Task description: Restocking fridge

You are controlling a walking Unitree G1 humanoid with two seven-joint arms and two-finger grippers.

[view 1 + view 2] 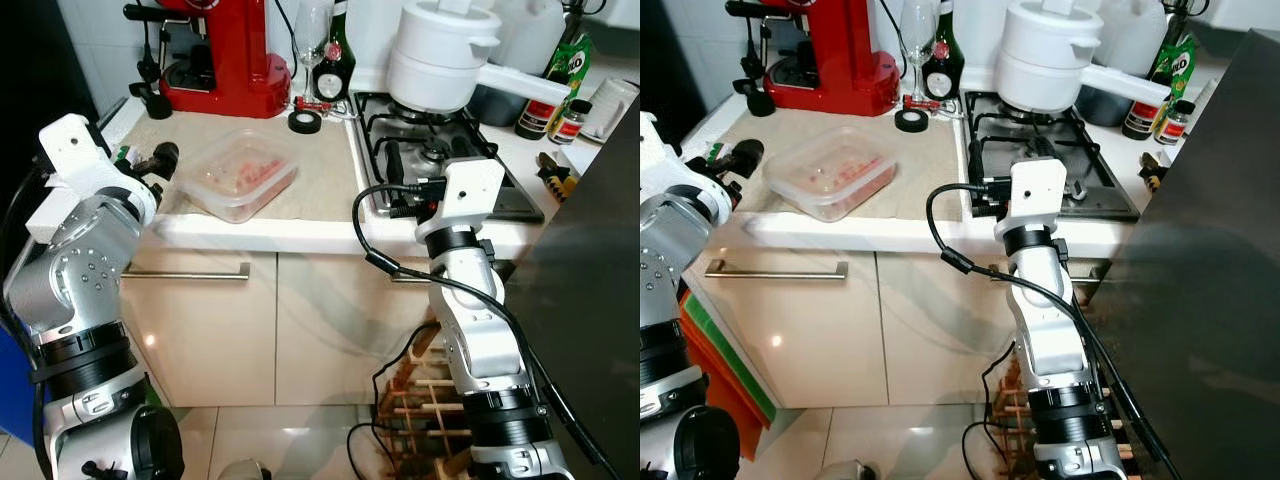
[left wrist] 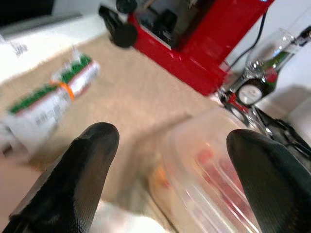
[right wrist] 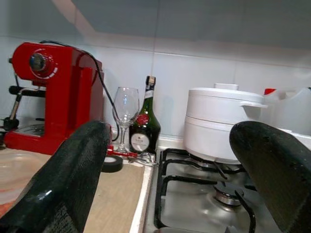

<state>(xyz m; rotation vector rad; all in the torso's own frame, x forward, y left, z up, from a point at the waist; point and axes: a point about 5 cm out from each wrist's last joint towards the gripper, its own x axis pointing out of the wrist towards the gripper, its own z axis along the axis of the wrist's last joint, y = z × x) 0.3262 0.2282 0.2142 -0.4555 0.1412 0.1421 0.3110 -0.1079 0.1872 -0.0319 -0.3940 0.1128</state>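
A clear lidded plastic container (image 1: 240, 175) with pink and red food inside sits on the beige counter mat. My left gripper (image 1: 160, 162) hovers at the counter's left edge, just left of the container. In the left wrist view it (image 2: 170, 160) is open, and the container (image 2: 214, 165) lies ahead between its fingers. A white packet with green print (image 2: 48, 97) lies on the mat beside that gripper. My right gripper (image 1: 400, 195) reaches over the front edge of the gas hob (image 1: 430, 150). In the right wrist view it (image 3: 170, 160) is open and holds nothing.
A red coffee machine (image 1: 215, 50), a wine glass (image 3: 125, 109), a dark bottle (image 1: 333, 60) and a black tape roll (image 1: 305, 122) stand at the back. A white pot (image 1: 440, 55) sits on the hob. A dark door (image 1: 590, 300) rises at the right. A wooden rack (image 1: 430, 400) stands on the floor.
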